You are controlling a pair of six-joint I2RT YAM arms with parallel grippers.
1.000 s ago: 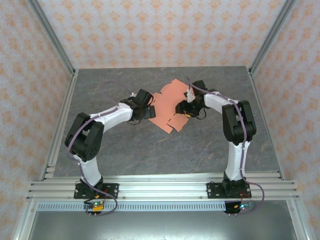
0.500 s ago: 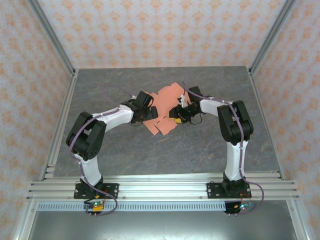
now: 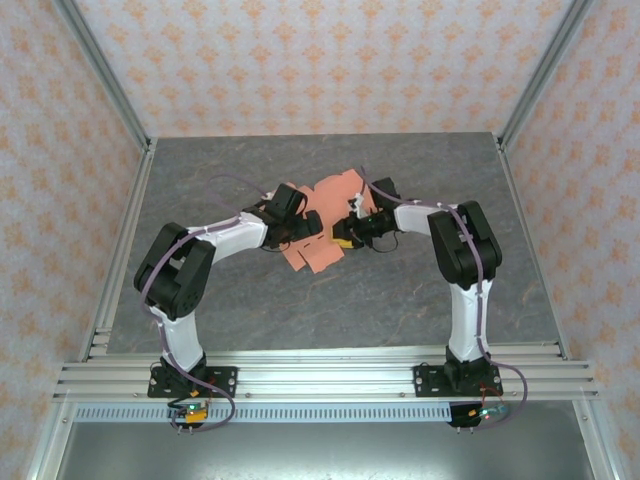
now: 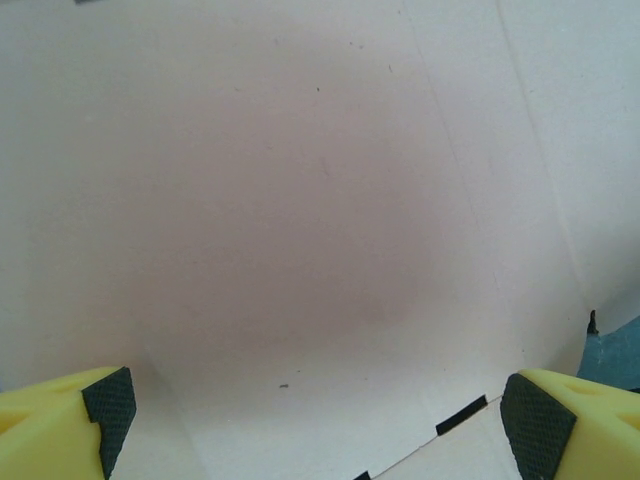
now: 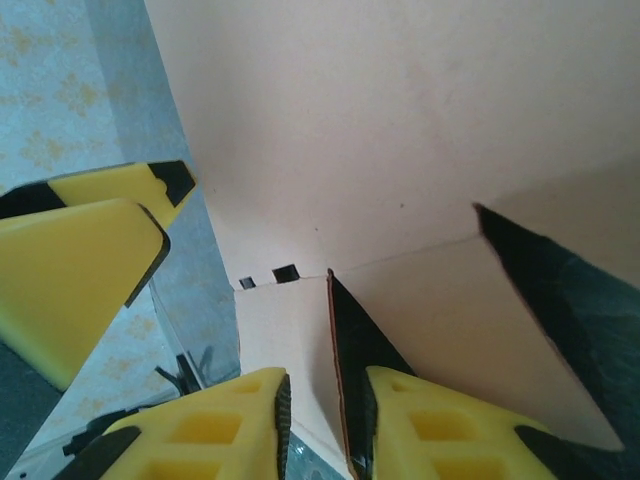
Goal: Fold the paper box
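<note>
Both arms converge on the paper box, which lies mid-worktop, under and between the two sets of jaws. Ahead of the left gripper the card blocks nearly everything. Its jaws stand released, spread wide, with the sheet spanning the gap between them. At the right gripper a raised flap edge stands upright between the jaws. They are drawn close about it, but I cannot tell whether they pinch it. Just to their left are the left arm's yellow fingers. The box is thin salmon-orange card, matt and smooth, with creases and small slots. The fingers are yellow plastic with black textured pads. The worktop is grey and marbled, enclosed by patterned walls. Compared with a second ago, both arms have closed in, and the sheet sits nearer the left arm, still largely flat.
</note>
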